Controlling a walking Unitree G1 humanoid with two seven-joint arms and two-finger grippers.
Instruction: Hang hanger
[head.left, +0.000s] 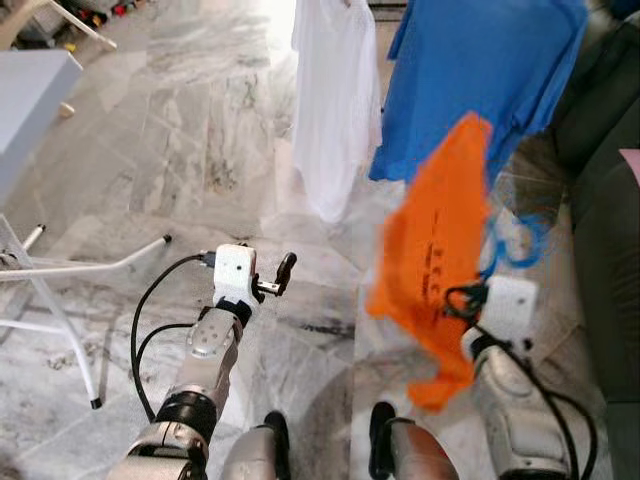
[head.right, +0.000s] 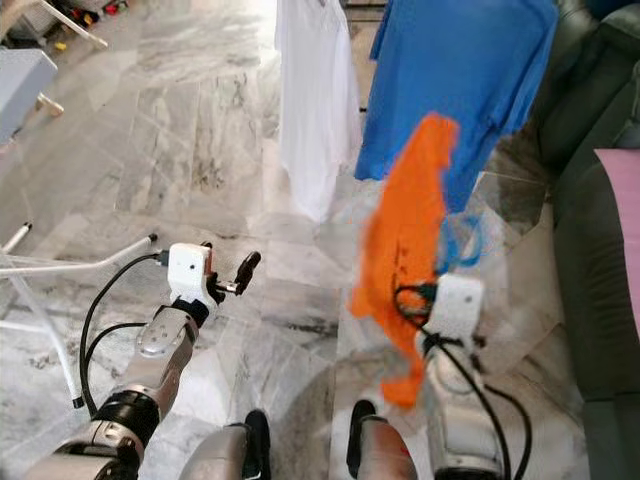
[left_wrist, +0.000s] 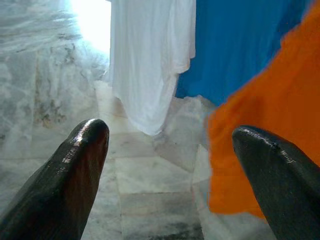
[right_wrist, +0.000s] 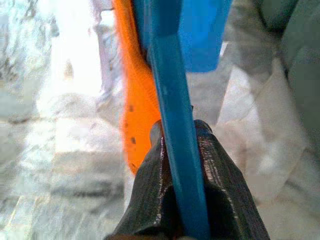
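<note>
A: Right tool (right_wrist: 182, 200) is clamped tight on the blue hanger (right_wrist: 172, 115), its two black fingers (right_wrist: 220, 190) pressed against either side of the bar. An orange garment (head.left: 435, 260) is draped on that hanger and swings out in front of the robot, blurred.

B: And the left tool (head.left: 282, 272)?

A: Spread wide and holding nothing; in its wrist view both fingers (left_wrist: 65, 185) frame bare marble floor (head.left: 180, 130). It is raised ahead of the robot's left side, well apart from the hanger.

B: So how far along is the hanging?

A: By my reading, about midway. The hanger is loaded and gripped, lifted in front of the robot, but not yet hooked on anything. What remains is carrying it up to the line and setting the hook over it, then letting go.

B: Where would it go?

A: A white shirt (head.left: 335, 100) and a blue shirt (head.left: 480, 80) hang ahead, the blue one just behind the orange garment. Whatever they hang from lies above the top edge of the frames, so I cannot tell what the support is.

B: Anything in the way?

A: A dark sofa (head.left: 610, 200) stands close on the right, and a flat-topped table's white legs (head.left: 60, 270) spread over the floor on the left. The orange garment itself hides part of the blue hanger's loop (head.left: 515, 245).
</note>
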